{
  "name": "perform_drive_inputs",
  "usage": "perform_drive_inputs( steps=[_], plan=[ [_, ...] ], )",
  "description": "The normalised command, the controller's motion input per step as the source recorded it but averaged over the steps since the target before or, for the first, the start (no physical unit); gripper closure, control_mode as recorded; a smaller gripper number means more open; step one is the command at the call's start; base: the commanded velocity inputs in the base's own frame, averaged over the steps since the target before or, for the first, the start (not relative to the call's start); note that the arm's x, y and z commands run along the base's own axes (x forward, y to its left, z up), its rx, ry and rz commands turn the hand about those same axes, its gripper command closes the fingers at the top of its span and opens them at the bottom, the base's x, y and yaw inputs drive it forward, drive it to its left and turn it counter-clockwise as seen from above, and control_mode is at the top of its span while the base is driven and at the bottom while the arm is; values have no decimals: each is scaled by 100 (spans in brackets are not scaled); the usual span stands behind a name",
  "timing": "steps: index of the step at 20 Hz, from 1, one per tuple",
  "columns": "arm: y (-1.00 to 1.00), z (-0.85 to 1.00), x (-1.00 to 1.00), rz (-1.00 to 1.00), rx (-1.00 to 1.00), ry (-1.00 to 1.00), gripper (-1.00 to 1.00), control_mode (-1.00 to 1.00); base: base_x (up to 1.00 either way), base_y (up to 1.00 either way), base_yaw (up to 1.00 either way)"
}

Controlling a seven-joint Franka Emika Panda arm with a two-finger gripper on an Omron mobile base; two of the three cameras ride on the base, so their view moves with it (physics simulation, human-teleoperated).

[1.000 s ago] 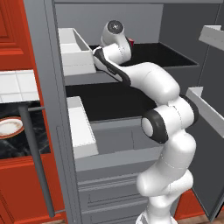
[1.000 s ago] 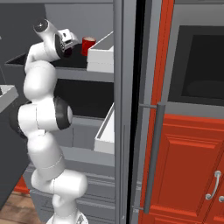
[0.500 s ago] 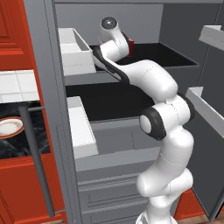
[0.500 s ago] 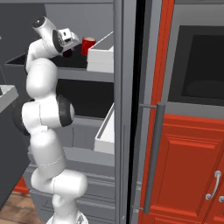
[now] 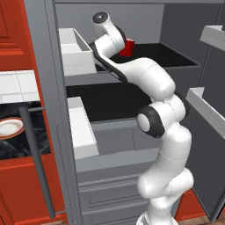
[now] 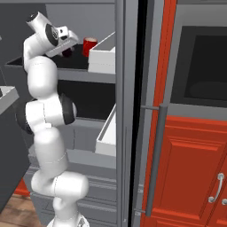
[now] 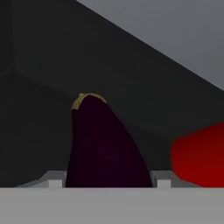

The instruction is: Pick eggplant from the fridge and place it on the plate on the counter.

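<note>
In the hand view the eggplant [image 7: 103, 144], a very dark purple lump with a tan stem tip, stands close up between my two fingertips [image 7: 54, 181], which flank its sides. My gripper [image 7: 107, 183] is open around it. The right base view shows the eggplant [image 6: 67, 52] as a dark lump on the fridge's top black shelf [image 6: 84, 62], right at my gripper [image 6: 65, 48]. My hand [image 5: 105, 27] reaches deep into the grey fridge [image 5: 48, 66]. The white plate [image 5: 9, 127] with a reddish-brown rim lies on the black marble counter [image 5: 19, 143] at far left.
A red can [image 5: 126, 47] [image 6: 90, 45] [image 7: 199, 155] stands on the same shelf just beside the eggplant. White door bins [image 5: 77, 55] [image 6: 103, 56] hang on both open doors. The long grey bar handle [image 5: 38, 171] juts between fridge and counter.
My hand has moved further in along the top shelf towards the eggplant, up and left in the left base view. The can and the plate have stayed put.
</note>
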Motion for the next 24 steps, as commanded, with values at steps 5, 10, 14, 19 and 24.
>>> perform_drive_inputs(
  steps=[5,10,14,19,24],
  plan=[
    [-2,0,-60,4,7,-7,100,-100,0,0,0],
    [-46,-6,-98,2,6,-10,100,-100,0,0,0],
    [-91,-10,-100,2,16,-9,100,-100,0,0,0],
    [-48,0,-100,1,18,-12,100,-100,0,0,0],
    [-28,-9,-100,0,12,-2,100,-100,0,0,0]
  ],
)
